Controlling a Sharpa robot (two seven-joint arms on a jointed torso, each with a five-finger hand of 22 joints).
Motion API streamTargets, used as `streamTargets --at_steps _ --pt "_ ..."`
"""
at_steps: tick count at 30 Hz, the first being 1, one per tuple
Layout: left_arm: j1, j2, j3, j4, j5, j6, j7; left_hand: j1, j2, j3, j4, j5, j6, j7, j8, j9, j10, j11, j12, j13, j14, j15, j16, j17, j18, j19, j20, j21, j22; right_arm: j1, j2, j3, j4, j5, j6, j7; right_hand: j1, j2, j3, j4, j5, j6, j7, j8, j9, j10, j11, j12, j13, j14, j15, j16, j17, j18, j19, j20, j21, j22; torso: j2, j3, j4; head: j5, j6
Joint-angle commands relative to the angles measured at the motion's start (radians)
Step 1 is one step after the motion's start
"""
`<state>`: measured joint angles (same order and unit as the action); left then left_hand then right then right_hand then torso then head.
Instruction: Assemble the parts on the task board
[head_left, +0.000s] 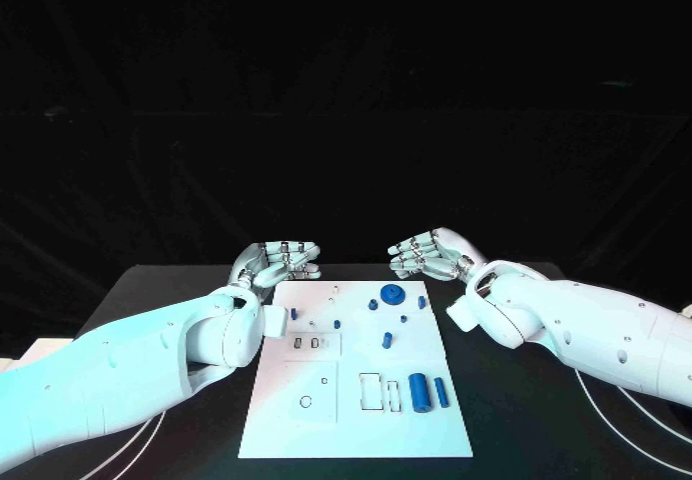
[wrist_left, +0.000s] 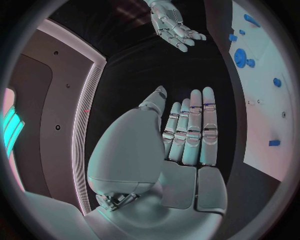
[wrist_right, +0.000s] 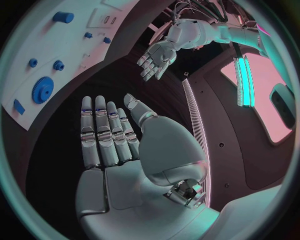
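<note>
A robotics lab set up for testing. A black bench (head_left: 548, 440) carries a white task board (head_left: 320, 420) against black backdrop. Cables (head_left: 635, 425) trail across the bench.

My table (head_left: 173, 290) is black. The white board (head_left: 320, 420) lies flat on it at the middle, long side running away from me. Thin pale cables (head_left: 613, 420) curve over the tabletop near my right arm, and more cables (head_left: 123, 452) run under my left arm at the near edge.
</note>
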<state>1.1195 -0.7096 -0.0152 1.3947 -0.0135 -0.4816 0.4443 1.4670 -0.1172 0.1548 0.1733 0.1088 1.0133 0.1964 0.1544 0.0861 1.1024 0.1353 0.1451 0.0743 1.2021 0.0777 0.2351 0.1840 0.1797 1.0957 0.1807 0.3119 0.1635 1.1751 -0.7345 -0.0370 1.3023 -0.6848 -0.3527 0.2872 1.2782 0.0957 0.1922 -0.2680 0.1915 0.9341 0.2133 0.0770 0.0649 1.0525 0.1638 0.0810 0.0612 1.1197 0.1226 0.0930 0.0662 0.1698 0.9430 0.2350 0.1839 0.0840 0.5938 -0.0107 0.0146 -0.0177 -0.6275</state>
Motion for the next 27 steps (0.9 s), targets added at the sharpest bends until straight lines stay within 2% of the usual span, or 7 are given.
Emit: streamTargets --at_steps 1,10,16,20,23,24,27 --pt "0.003 -0.014 0.003 0.034 -0.002 0.048 0.001 -0.003 0.010 0.001 -0.006 -0.002 0.008 -0.001 -0.003 -0.002 0.008 0.000 -0.005 -0.002 0.010 -0.002 -0.004 0.003 0.002 0.007 -0.001 -0.002 -0.001 0.008 -0.001 0.002 0.002 -0.183 -0.019 -0.043 -0.022 -0.025 0.025 -0.014 -0.014 0.052 -0.012 -0.006 0.002 0.069 -0.021 -0.011 0.004 0.099 -0.030 0.018 0.012 0.017 0.082 -0.032 0.045 0.012 0.025 -0.0034 0.0052 -0.003 0.005" --pt "0.006 -0.069 0.014 0.150 -0.003 0.063 -0.025 -0.008 0.010 0.000 -0.011 -0.002 0.007 0.000 -0.008 -0.003 0.010 0.000 -0.013 -0.003 0.012 -0.002 -0.011 0.008 0.001 0.009 -0.002 -0.004 -0.001 0.039 0.002 0.012 0.016 -0.570 0.058 -0.202 -0.022 -0.069 0.005 -0.013 -0.016 0.091 -0.038 -0.009 0.003 0.139 -0.059 -0.015 0.007 0.320 -0.097 0.114 0.086 0.014 0.257 -0.111 0.184 0.077 0.074 -0.0094 0.0216 -0.018 0.014" --pt "0.010 -0.091 0.028 0.202 -0.003 0.081 -0.040 -0.011 0.014 0.003 -0.019 -0.001 0.004 0.004 -0.015 -0.006 0.008 0.004 -0.025 -0.005 0.007 0.001 -0.024 0.013 0.000 0.004 0.000 -0.009 -0.004 0.060 0.020 0.014 -0.003 -0.756 0.121 -0.279 -0.031 -0.084 -0.012 -0.006 0.002 0.095 -0.050 -0.011 0.003 0.140 -0.070 -0.016 0.008 0.374 -0.117 0.151 0.135 0.011 0.334 -0.135 0.285 0.132 0.101 -0.0168 0.0335 -0.031 0.022" --pt "0.014 -0.104 0.033 0.228 -0.002 0.082 -0.046 -0.014 0.013 0.002 -0.020 -0.002 0.003 0.004 -0.017 -0.007 0.008 0.004 -0.027 -0.005 0.006 0.002 -0.027 0.015 -0.001 0.003 0.000 -0.011 -0.004 0.068 0.027 0.014 -0.007 -0.836 0.138 -0.310 -0.037 -0.082 -0.003 -0.004 0.008 0.103 -0.061 -0.011 0.002 0.167 -0.082 -0.017 0.010 0.390 -0.133 0.258 0.216 0.007 0.370 -0.152 0.404 0.206 0.117 -0.0172 0.0392 -0.037 0.031" --pt "0.017 -0.112 0.034 0.241 0.001 0.083 -0.048 -0.016 0.013 0.002 -0.021 -0.002 0.003 0.005 -0.018 -0.007 0.008 0.005 -0.029 -0.005 0.006 0.003 -0.028 0.016 -0.001 0.003 0.001 -0.011 -0.005 0.071 0.031 0.014 -0.007 -0.873 0.146 -0.326 -0.043 -0.079 0.007 -0.003 0.009 0.108 -0.065 -0.011 0.002 0.177 -0.084 -0.016 0.011 0.390 -0.137 0.332 0.268 -0.008 0.384 -0.156 0.545 0.352 0.126 -0.0171 0.0438 -0.040 0.034" --pt "0.018 -0.115 0.034 0.246 0.001 0.083 -0.049 -0.016 0.013 0.002 -0.021 -0.002 0.003 0.005 -0.018 -0.007 0.008 0.005 -0.029 -0.005 0.006 0.003 -0.028 0.016 -0.001 0.003 0.001 -0.011 -0.005 0.073 0.032 0.015 -0.007 -0.885 0.150 -0.331 -0.048 -0.090 0.012 -0.005 0.007 0.107 -0.065 -0.013 0.002 0.176 -0.084 -0.019 0.010 0.374 -0.139 0.376 0.304 -0.014 0.377 -0.157 0.616 0.422 0.129 -0.0172 0.0452 -0.041 0.035" --pt "0.021 -0.124 0.035 0.263 0.003 0.084 -0.051 -0.016 0.013 0.002 -0.021 -0.002 0.003 0.005 -0.018 -0.007 0.008 0.005 -0.029 -0.005 0.006 0.003 -0.028 0.016 -0.001 0.003 0.001 -0.011 -0.005 0.077 0.037 0.015 -0.005 -0.920 0.163 -0.346 -0.053 -0.087 0.029 -0.002 0.010 0.111 -0.065 -0.012 0.002 0.170 -0.085 -0.017 0.010 0.380 -0.138 0.444 0.360 -0.033 0.386 -0.156 0.781 0.609 0.138 -0.0186 0.0499 -0.047 0.039"
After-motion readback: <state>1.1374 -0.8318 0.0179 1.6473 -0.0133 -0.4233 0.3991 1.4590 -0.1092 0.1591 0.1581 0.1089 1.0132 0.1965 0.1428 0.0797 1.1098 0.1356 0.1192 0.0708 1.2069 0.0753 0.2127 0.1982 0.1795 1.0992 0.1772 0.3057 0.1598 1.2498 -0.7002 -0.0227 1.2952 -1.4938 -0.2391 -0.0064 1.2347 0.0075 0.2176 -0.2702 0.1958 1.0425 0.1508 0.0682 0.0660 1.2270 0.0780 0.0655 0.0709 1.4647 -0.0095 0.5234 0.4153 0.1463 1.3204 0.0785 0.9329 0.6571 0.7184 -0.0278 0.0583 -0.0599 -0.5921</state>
